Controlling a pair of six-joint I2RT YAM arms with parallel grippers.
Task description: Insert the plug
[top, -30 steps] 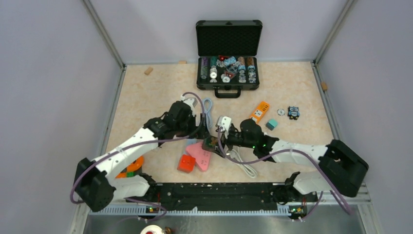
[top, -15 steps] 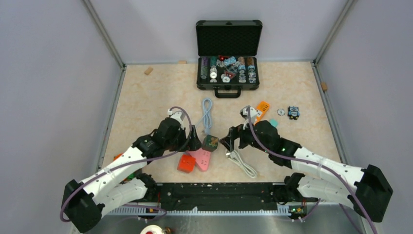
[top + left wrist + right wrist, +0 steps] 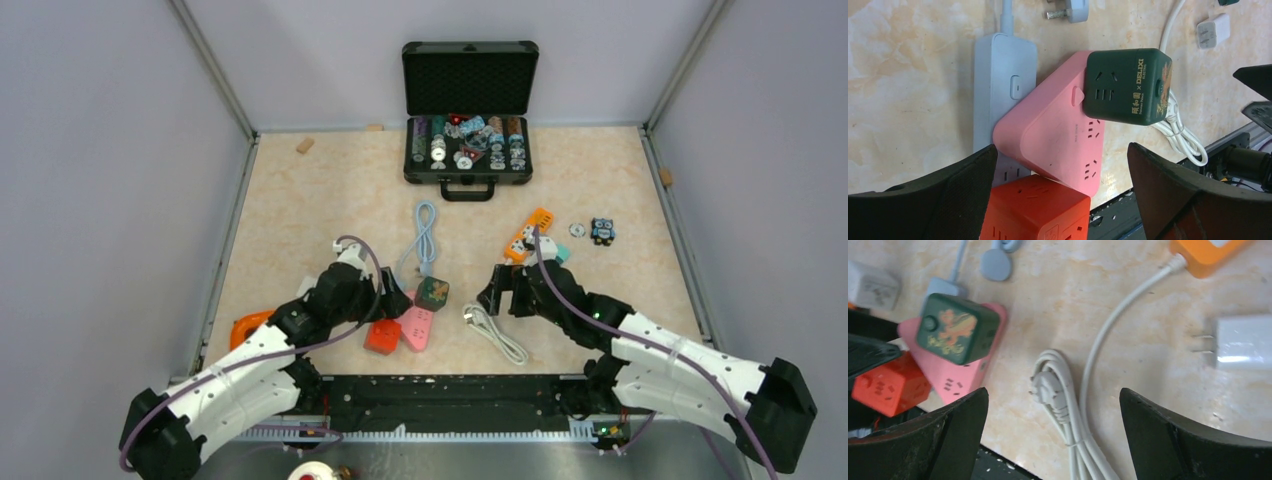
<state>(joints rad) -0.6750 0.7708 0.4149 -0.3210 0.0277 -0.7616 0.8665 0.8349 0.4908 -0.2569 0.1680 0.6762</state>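
**Left gripper** (image 3: 1063, 200) — fingers spread wide and holding nothing. Only the black pads (image 3: 943, 200) show, the rest being cut off by the lower edge of the wrist view.
- Between the pads lies a pink triangular plastic power strip (image 3: 1058, 135), resting partly on a pale grey one.
- Nearer the wrist is a red-orange plastic socket cube (image 3: 1033, 210), touching the pink strip and partly out of frame.
- Beyond the fingertips, a dark green socket cube (image 3: 1128, 85) sits on the pink strip's far corner. Whether it is plugged in cannot be told.
- On the left-finger side is a pale grey oblong power strip (image 3: 1003, 75), its middle hidden under the pink strip.

**Right gripper** (image 3: 1053, 435) — fingers likewise apart and empty.
- The white plug (image 3: 1048, 387) on a coiled white cable (image 3: 1083, 455) lies on the table just ahead, between the fingers and touching neither. Its pins are too small to count.
- Ahead on the right-finger side is a white wall charger (image 3: 1243, 342), cut by the frame edge.
- Of the orange power strip (image 3: 1205, 255) only a corner is visible.
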